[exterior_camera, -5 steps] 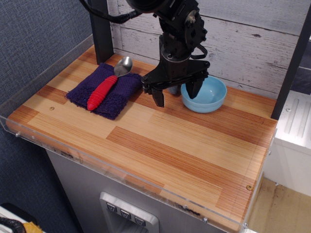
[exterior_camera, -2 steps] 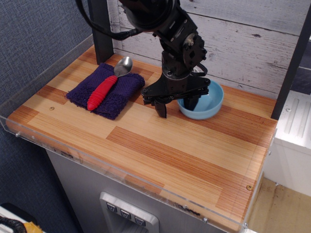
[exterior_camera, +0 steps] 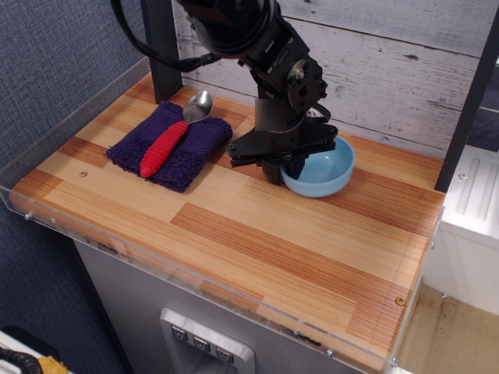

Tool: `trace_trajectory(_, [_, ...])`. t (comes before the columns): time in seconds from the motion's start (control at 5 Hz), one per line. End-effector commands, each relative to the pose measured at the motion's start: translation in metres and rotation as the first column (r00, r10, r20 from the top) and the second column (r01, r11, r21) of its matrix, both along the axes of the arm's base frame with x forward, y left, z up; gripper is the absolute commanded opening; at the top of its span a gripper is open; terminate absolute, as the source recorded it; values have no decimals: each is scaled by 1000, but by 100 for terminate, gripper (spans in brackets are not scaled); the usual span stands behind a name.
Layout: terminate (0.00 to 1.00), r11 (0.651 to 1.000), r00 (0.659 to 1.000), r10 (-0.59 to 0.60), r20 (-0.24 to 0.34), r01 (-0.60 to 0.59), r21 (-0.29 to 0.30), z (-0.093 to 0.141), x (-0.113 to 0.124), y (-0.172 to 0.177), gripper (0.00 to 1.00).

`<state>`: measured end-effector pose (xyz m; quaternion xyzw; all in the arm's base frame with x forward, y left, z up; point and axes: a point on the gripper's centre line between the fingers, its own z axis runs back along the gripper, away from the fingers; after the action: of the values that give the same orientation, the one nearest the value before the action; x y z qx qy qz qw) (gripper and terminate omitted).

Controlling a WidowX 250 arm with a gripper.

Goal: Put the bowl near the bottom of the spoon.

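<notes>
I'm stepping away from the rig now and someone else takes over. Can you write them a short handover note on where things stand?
Gripper: lowered at the left rim of the bowl, one finger outside the rim, the other inside. It has closed on the rim.
Bowl: light blue, on the wooden table at the back, right of the cloth, far from the spoon's handle end.
Spoon: red handle, silver head, lying on the purple cloth, handle end pointing to the front left.
Done: gripper brought to the bowl and closed on the rim.
Left: carry the bowl to the table near the handle end, release.
</notes>
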<state>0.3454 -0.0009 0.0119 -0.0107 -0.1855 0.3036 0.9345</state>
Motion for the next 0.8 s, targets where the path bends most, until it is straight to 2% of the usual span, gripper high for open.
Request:
trace_trajectory(0.0, [0, 994, 993, -111, 42, 111, -10, 17, -3, 13, 0])
trace_trajectory(0.2, [0, 978, 975, -207, 85, 208, -11, 32, 0, 8, 0])
trace_trajectory(0.4, [0, 966, 957, -255, 137, 259, -9, 60, -1, 3, 0])
trace_trajectory(0.6, [0, 972, 955, -231, 189, 235, -4, 88, -9, 10, 0])
